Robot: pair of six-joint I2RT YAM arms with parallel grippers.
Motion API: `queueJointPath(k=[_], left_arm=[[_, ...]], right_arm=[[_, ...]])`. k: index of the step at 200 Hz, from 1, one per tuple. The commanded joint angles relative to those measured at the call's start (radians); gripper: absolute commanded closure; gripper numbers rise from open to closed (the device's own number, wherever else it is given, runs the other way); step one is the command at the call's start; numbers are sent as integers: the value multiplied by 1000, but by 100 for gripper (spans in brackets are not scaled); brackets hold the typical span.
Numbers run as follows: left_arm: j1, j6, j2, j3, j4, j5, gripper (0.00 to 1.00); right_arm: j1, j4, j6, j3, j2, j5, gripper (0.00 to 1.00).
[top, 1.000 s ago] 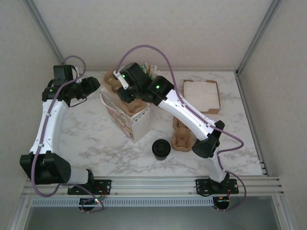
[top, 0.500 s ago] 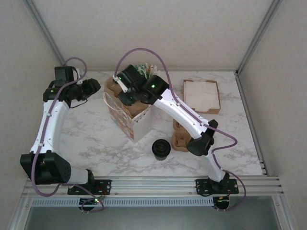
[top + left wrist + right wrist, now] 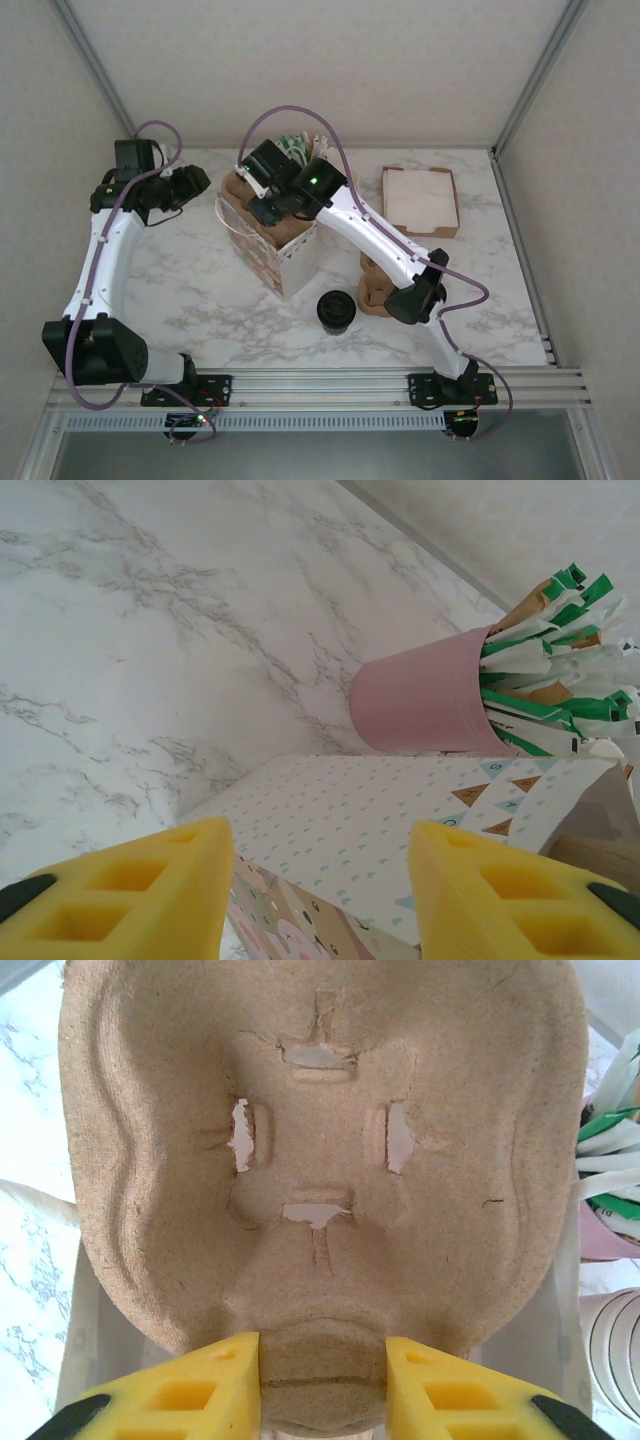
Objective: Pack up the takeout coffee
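Right claw (image 3: 322, 1382) first: its yellow fingers are clamped on the near lip of a brown moulded-pulp cup carrier (image 3: 320, 1160), and that grip looks firm. The carrier hangs face-on to the wrist camera, four slits cut around its cup well. From above, it sits right at the open mouth of the patterned paper gift bag (image 3: 285, 255) standing mid-tabletop. Whether it is already down between the bag walls or just over them, I can't say.

Over to the left claw (image 3: 320, 890): jaws apart, nothing between them, poised just beside the bag's far-left side. Its camera looks down past the bag's dotted flank to a pink cup (image 3: 420, 705) stuffed with green-and-white packets behind it.

And the stack of round black plastic lids? It is standing alone on the marble tabletop (image 3: 200, 290), just in front of the bag's near corner. No claw is near it.

So where are we? Early to middle, by my read. The bag is up and open, and a carrier is being placed in it. The coffee itself is not yet packed: it has to be picked up and seated in the carrier's well, inside the bag.

Also out there: a second stack of pulp carriers (image 3: 370, 290) beside the lids, and a flat brown cardboard box (image 3: 420, 200) at the back right.
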Motion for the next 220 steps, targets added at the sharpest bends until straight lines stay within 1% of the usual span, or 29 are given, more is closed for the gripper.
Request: queueJointPath(k=[1, 28, 55, 104, 220], left_arm=[[6, 24, -21, -10, 3, -17, 51], [6, 21, -33, -14, 3, -52, 52], [6, 19, -45, -21, 12, -63, 52], [6, 18, -45, -22, 13, -44, 52], [6, 19, -35, -28, 18, -2, 52]], right_arm=[[20, -34, 14, 36, 16, 3, 67], [28, -43, 15, 40, 18, -3, 67], [43, -60, 17, 47, 15, 1, 67], [51, -117, 54, 46, 23, 55, 67], [59, -168, 61, 56, 78, 83, 67]])
